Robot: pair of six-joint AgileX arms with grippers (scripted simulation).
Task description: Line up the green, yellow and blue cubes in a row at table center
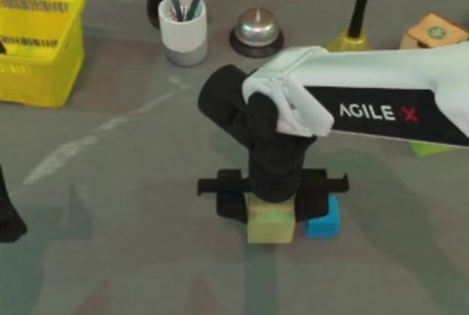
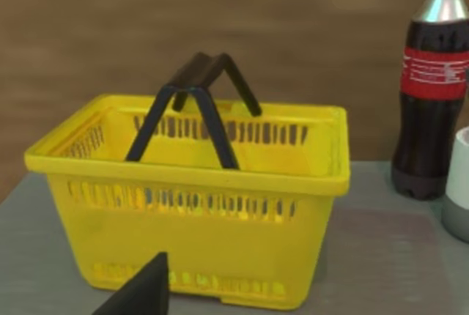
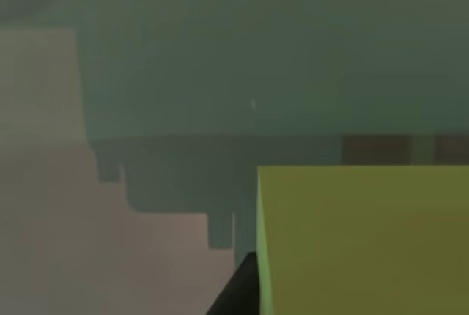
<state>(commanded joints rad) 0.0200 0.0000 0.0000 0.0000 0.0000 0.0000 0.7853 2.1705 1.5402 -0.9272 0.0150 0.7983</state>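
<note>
White capitals reading "AGILE" with a red X stand on the black panel of the white right arm (image 1: 381, 113). The dark cola bottle's red label (image 2: 434, 73) carries pale print too small to read.

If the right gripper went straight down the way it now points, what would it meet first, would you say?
Most likely the table: the right gripper holds the yellow cube between its fingers, the blue cube just beside. How much gap remains is unclear.

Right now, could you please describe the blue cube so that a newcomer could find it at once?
Start at the right arm's black end effector, lowered near the middle of the table. It holds a pale yellow cube; the blue cube is on that cube's right side. It is the smaller of the two and bright blue.
</note>
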